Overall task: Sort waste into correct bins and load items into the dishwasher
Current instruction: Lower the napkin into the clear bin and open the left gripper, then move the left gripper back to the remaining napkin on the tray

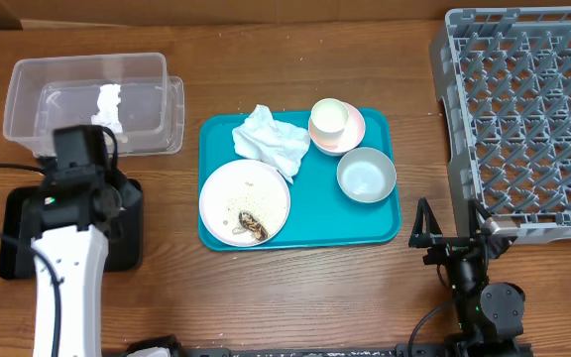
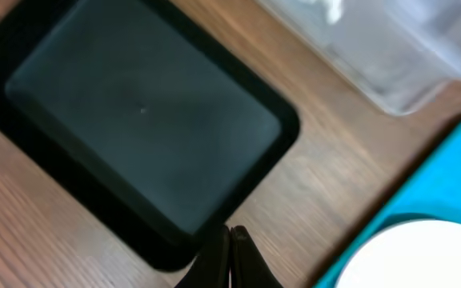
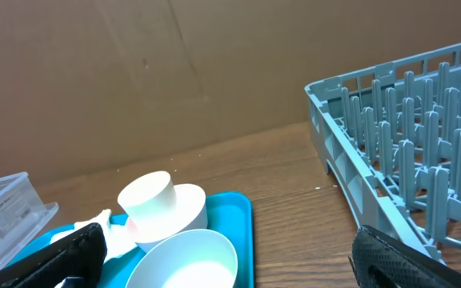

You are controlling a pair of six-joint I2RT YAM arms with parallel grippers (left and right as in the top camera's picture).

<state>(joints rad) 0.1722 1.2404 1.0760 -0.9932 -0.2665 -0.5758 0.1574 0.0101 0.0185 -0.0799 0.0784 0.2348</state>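
Waste is found on the teal tray (image 1: 335,220): one crumpled white napkin (image 1: 271,141), brown scraps (image 1: 254,226) on one white plate (image 1: 231,188), beside one bowl (image 1: 366,176), cup (image 1: 328,117) and dish (image 1: 357,135). One clear tub (image 1: 28,94) and black tray (image 2: 142,120) are set left of it, one grey rack (image 1: 523,109) right, on wooden tabletop (image 1: 295,297). Jaws of the left gripper (image 2: 230,240) are clenched empty; those of the right gripper (image 3: 229,244) are spread.

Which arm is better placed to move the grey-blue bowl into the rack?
Right: the right pincer, open, is close to bowl and rack; the left pincer is shut, by the black tray.
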